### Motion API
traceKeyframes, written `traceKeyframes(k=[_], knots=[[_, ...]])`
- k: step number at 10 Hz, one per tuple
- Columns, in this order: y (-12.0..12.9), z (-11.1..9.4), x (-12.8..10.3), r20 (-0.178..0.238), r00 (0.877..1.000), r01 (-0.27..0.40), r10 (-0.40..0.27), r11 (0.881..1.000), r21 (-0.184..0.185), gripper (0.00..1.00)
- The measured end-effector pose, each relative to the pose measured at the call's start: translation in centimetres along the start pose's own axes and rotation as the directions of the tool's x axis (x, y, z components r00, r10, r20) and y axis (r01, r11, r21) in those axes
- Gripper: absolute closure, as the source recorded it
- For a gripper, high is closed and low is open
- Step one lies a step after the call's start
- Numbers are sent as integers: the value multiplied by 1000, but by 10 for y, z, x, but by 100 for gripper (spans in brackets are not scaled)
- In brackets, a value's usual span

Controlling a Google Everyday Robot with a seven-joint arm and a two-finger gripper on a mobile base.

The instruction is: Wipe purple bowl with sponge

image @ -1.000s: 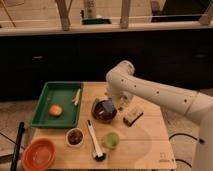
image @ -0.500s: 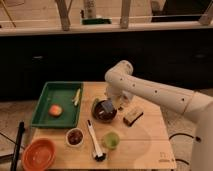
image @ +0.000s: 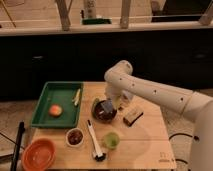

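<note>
Barely anything has moved since a second ago: the arm sits in the same bent pose and its claw (image: 111, 101) is still parked low over the purple bowl (image: 104, 110). That bowl sits mid-desk, just right of the green tray (image: 44, 114).

The claw is shut, likely pinching something, it's buried in the dark spot at the bowl's far rim. I can pick out the sponge too (in the bowl, right under the claw).

My guess is we're mid-wipe or just arriving, so the real rubbing around the inside looks like it's left to do.

Other stuff, relative to the bowl:
- tan-and-brown block (image: 132, 116) just right
- small white cup (image: 75, 136) in front-left
- orange bowl (image: 38, 156) far front-left, at the desk (image: 145, 145) corner
</note>
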Motion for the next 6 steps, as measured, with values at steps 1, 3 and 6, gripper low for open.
traceKeyframes(k=[1, 3, 6], knots=[[-2, 2, -1, 0, 1000, 2, -2, 1000, -4, 100], [-4, 10, 3, -8, 1000, 1, -1, 1000, -13, 100], [-8, 16, 7, -15, 1000, -3, 3, 1000, -23, 100]])
